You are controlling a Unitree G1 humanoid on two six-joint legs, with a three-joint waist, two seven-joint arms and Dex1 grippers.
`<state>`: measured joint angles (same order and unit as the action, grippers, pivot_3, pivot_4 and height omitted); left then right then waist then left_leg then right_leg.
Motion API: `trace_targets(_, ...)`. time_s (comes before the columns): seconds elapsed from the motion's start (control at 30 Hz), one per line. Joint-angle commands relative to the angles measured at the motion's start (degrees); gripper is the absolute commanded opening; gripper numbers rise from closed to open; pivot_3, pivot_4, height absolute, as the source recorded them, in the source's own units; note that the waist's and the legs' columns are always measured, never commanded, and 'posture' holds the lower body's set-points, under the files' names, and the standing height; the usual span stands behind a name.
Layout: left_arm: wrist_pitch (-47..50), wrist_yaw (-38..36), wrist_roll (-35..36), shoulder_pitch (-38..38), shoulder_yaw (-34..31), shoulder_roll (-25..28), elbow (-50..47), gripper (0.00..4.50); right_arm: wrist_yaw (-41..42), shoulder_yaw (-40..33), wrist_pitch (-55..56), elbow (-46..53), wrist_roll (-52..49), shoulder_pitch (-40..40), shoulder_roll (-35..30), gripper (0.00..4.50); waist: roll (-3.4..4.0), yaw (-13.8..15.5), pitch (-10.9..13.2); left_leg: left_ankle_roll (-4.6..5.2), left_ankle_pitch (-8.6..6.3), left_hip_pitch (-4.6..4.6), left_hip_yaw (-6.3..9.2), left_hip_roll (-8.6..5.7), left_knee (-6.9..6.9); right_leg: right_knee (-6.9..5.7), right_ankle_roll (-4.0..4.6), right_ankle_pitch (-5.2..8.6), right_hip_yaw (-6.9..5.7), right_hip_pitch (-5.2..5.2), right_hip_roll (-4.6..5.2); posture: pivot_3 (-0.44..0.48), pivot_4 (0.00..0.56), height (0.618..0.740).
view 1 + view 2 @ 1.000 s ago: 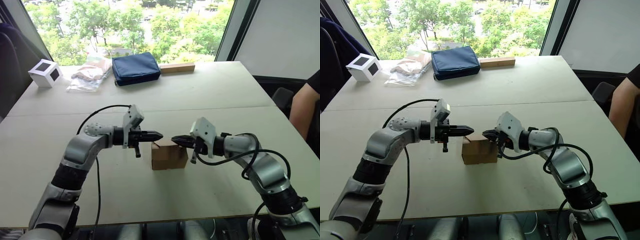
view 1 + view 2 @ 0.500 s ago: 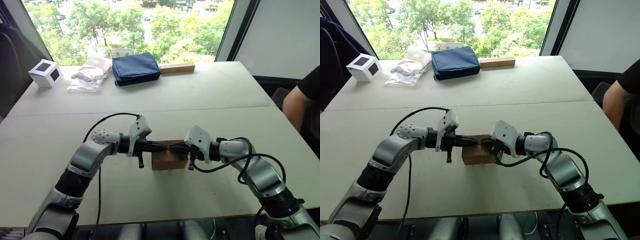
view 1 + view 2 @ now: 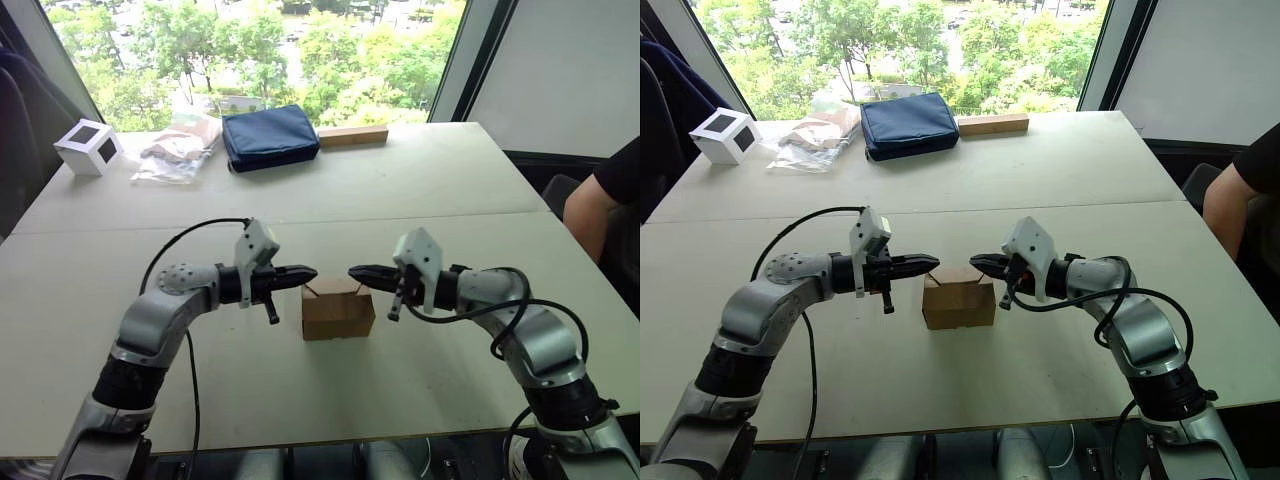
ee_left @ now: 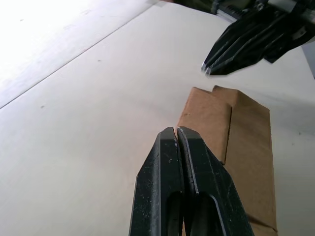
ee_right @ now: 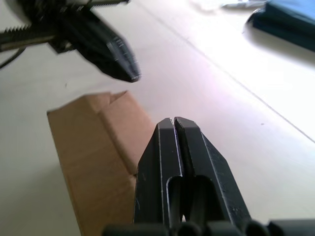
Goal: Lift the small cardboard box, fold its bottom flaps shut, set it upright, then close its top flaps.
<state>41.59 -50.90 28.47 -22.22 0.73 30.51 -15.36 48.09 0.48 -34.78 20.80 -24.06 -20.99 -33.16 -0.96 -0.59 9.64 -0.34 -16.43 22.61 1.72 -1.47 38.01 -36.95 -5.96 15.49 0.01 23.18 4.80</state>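
The small cardboard box is seen resting on the pale table, near the front edge and between the two arms. It is plain brown corrugated card, roughly cube-shaped, with one broad side turned toward the camera and a faint crease running across that side. The top flaps are folded down over the upper end, one panel overlapping the other so that a stepped edge is left along the top surface; the far edge is not quite flush. The left gripper is held just above the box's left upper edge, its two black fingers pressed together with nothing between them. The right gripper is held just above the right upper edge in the same way, fingers closed on nothing, tips pointed toward the left gripper with a small gap left between them over the box. Neither gripper is seen touching the card. At the far side of the table a blue pouch, a white cube with black squares and a long wooden block are laid.
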Motion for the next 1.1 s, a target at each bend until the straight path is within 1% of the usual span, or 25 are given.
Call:
trace_targets(0.03, 6.6, 3.2, 7.6, 4.8, -8.7, 1.6, -6.8, 0.05, -1.5, -9.3, -5.8, 5.1, -9.4, 3.5, -0.5, 0.00, 0.00, 0.0, 0.0, 0.00, 0.00, 0.00, 0.00, 0.00, -0.02, 0.01, 0.00, 0.00, 0.01, 0.00, 0.02, 0.000, 0.150, 0.737)
trace_targets(0.07, 7.3, 4.1, 8.4, 6.1, -10.1, 2.0, -8.0, 0.05, -2.2, -11.1, -7.4, 5.9, -11.4, 4.5, -0.7, 0.00, 0.00, 0.1, 0.0, 0.00, 0.00, 0.00, 0.00, 0.01, -0.02, 0.02, 0.00, 0.00, 0.01, 0.00, 0.04, 0.000, 0.150, 0.737)
trace_targets(0.13, 8.7, 5.1, 8.9, 11.6, -12.9, 4.4, -10.8, 0.05, -3.6, -15.4, -10.5, 8.4, -14.7, 8.7, -1.7, 0.00, 0.01, 0.2, 0.0, 0.00, 0.00, 0.00, 0.00, 0.00, -0.02, 0.02, 0.00, 0.00, -0.01, -0.02, 0.11, 0.000, 0.150, 0.737)
trace_targets(0.2, 9.9, 5.5, 9.5, 17.1, -14.4, 6.5, -13.5, 0.05, -3.8, -18.7, -13.3, 10.0, -18.0, 13.0, -3.0, 0.00, 0.04, 0.2, 0.0, 0.00, -0.02, -0.05, -0.01, -0.01, -0.05, 0.05, 0.01, 0.01, 0.00, -0.07, 0.17, 0.000, 0.150, 0.737)
trace_targets(0.27, 9.7, 5.1, 10.0, 21.2, -15.2, 7.9, -15.4, 0.05, -3.7, -20.4, -14.8, 10.7, -20.1, 16.1, -4.3, 0.00, 0.05, 0.2, 0.0, 0.00, -0.02, -0.05, -0.01, -0.02, -0.08, 0.13, 0.01, 0.01, 0.00, -0.09, 0.19, 0.000, 0.150, 0.737)
trace_targets(0.33, 8.4, 4.4, 9.6, 26.6, -15.9, 9.1, -16.9, 0.05, -1.4, -20.5, -15.2, 10.5, -19.7, 20.7, -7.2, 0.00, 0.05, 0.2, 0.0, 0.00, -0.02, -0.07, -0.03, -0.01, -0.09, 0.24, 0.03, 0.01, -0.01, -0.16, 0.23, 0.000, 0.150, 0.737)
trace_targets(0.4, 4.2, 1.3, 5.4, 33.9, -14.3, 12.7, -17.8, 0.05, 2.7, -18.8, -13.3, 9.9, -15.9, 26.5, -12.3, 0.00, 0.15, 0.3, -0.1, -0.01, -0.03, -0.09, -0.03, 0.00, -0.13, 0.39, 0.21, 0.11, -0.03, -0.23, 0.24, 0.000, 0.150, 0.737)
trace_targets(0.43, 1.9, 0.1, 3.7, 36.3, -13.7, 14.1, -17.8, 0.05, 3.8, -18.2, -12.2, 9.4, -14.8, 28.2, -13.9, 0.00, 0.17, 0.2, -0.1, 0.02, -0.05, -0.16, -0.02, 0.01, -0.26, 0.62, 0.23, 0.13, -0.04, -0.35, 0.25, 0.000, 0.150, 0.737)
trace_targets(0.47, 0.9, -0.2, 3.5, 37.7, -13.8, 14.6, -17.7, 0.05, 4.4, -18.0, -11.3, 9.0, -14.4, 29.3, -14.8, 0.00, 0.17, 0.2, -0.1, 0.02, -0.05, -0.21, -0.05, 0.00, -0.48, 0.85, 0.27, 0.13, -0.04, -0.41, 0.27, 0.000, 0.150, 0.737)
trace_targets(0.67, 2.1, 1.2, 9.1, 38.5, -16.6, 11.8, -16.9, 0.05, 5.1, -17.2, -8.1, 5.4, -13.3, 29.1, -14.6, 0.00, 0.27, 0.6, -0.2, 0.01, -0.04, -0.21, -0.08, 0.02, -0.47, 0.94, 0.39, 0.10, -0.03, -0.43, 0.32, 0.000, 0.150, 0.737)
trace_targets(0.87, 3.9, 2.9, 12.7, 37.7, -18.5, 11.0, -16.1, 0.05, 5.3, -15.7, -6.5, 3.8, -12.7, 27.6, -14.4, 0.00, 0.28, 1.3, -0.2, 0.01, -0.04, -0.20, -0.08, 0.01, -0.55, 0.94, 0.39, 0.10, -0.05, -0.36, 0.31, 0.000, 0.150, 0.737)
trace_targets(1.1, 4.1, 4.0, 14.4, 37.4, -18.6, 10.6, -15.3, 0.05, 6.0, -14.3, -4.8, 1.8, -11.8, 26.8, -14.4, 0.00, 0.28, 1.3, -0.2, 0.00, -0.04, -0.20, -0.09, 0.01, -0.55, 0.95, 0.39, 0.10, -0.06, -0.39, 0.31, 0.000, 0.150, 0.737)
